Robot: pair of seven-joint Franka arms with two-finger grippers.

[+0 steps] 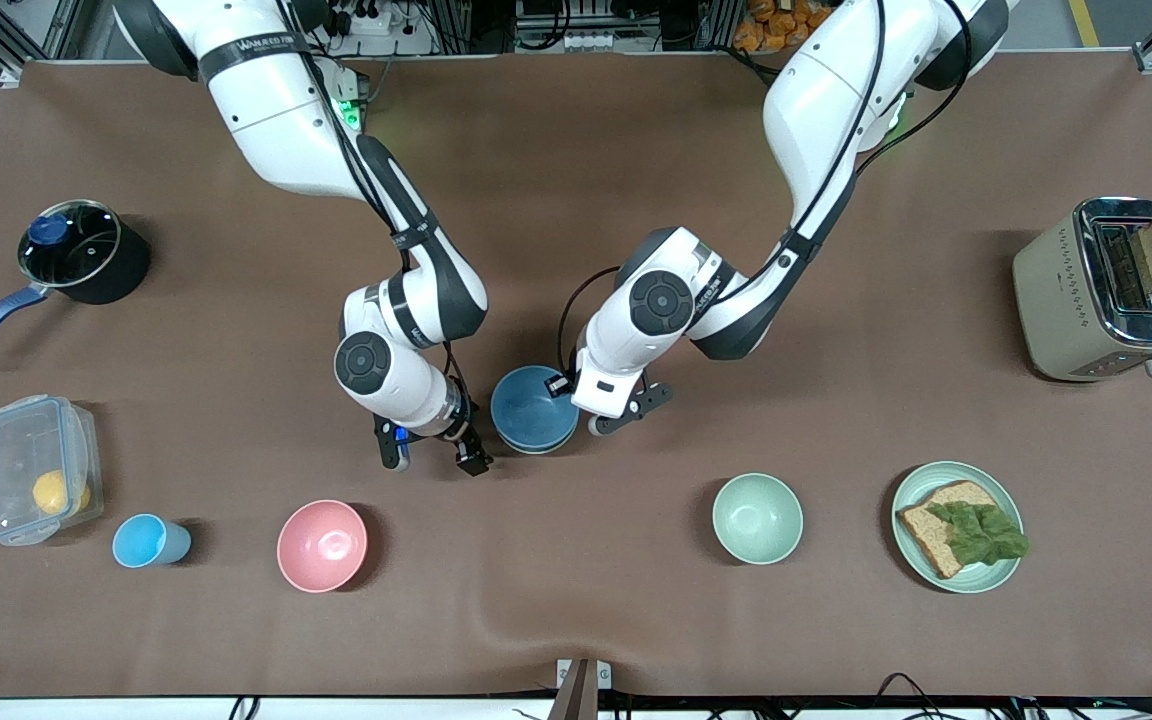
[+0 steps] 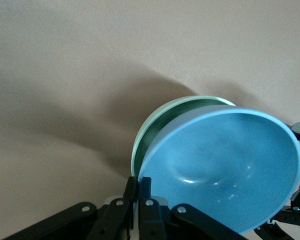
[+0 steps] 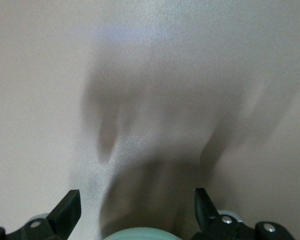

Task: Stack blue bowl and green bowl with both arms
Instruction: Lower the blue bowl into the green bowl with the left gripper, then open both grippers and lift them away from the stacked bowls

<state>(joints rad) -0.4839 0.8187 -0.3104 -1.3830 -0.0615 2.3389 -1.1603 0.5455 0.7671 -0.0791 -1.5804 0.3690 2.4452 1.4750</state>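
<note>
Blue bowl nested in green bowl at mid-bench, both tools beside the stack.

I see the round medium-blue matte bowl [image 1: 533,407] sitting tilted inside the muted sage-green bowl [image 2: 155,127], whose rim shows past the blue one in my left wrist view; the stack rests near the middle of the brown bench [image 1: 576,620], well clear of every edge. My left tool [image 1: 626,408] is just beside the stack toward the left arm's end, and its black fingers [image 2: 140,197] sit closed narrow on the blue bowl's rim. My right tool [image 1: 433,452] is low just beside the stack toward the right arm's end, its fingers [image 3: 65,212] spread wide with nothing between them. Nearer the front edge stand a glossy pink bowl [image 1: 322,545] and a pale mint-green bowl [image 1: 757,518].
</note>
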